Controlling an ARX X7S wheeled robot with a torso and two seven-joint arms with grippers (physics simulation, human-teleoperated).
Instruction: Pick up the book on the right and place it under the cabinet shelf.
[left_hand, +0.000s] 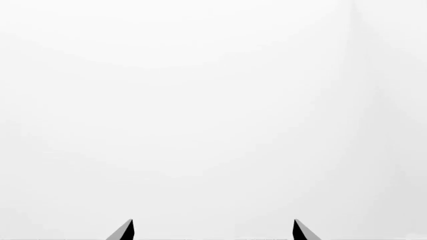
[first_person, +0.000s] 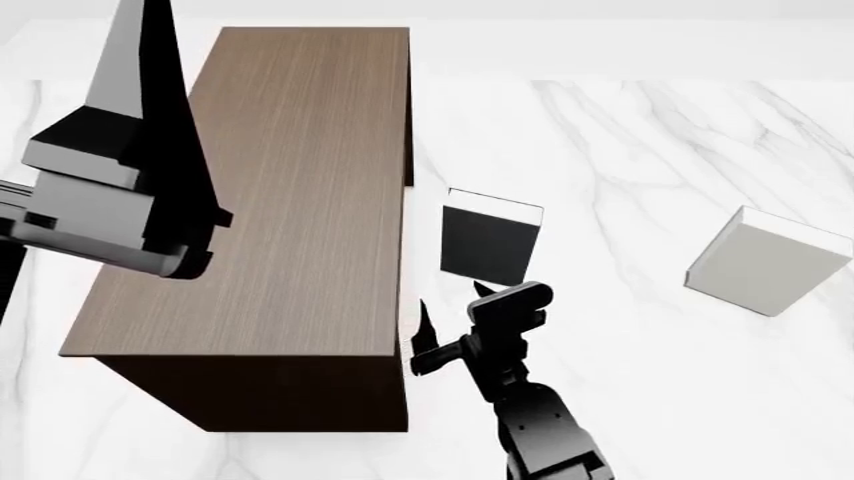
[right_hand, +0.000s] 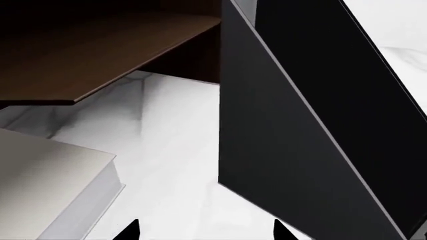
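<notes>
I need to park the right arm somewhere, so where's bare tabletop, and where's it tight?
Bare marble lies between the black book and the pale book, and behind both. It is tight near the cabinet: the right gripper sits by its front corner, just before the black book.

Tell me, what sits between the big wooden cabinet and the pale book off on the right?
In the head view, a black-covered book stands upright between the cabinet and the pale book; the rest is bare marble.
</notes>
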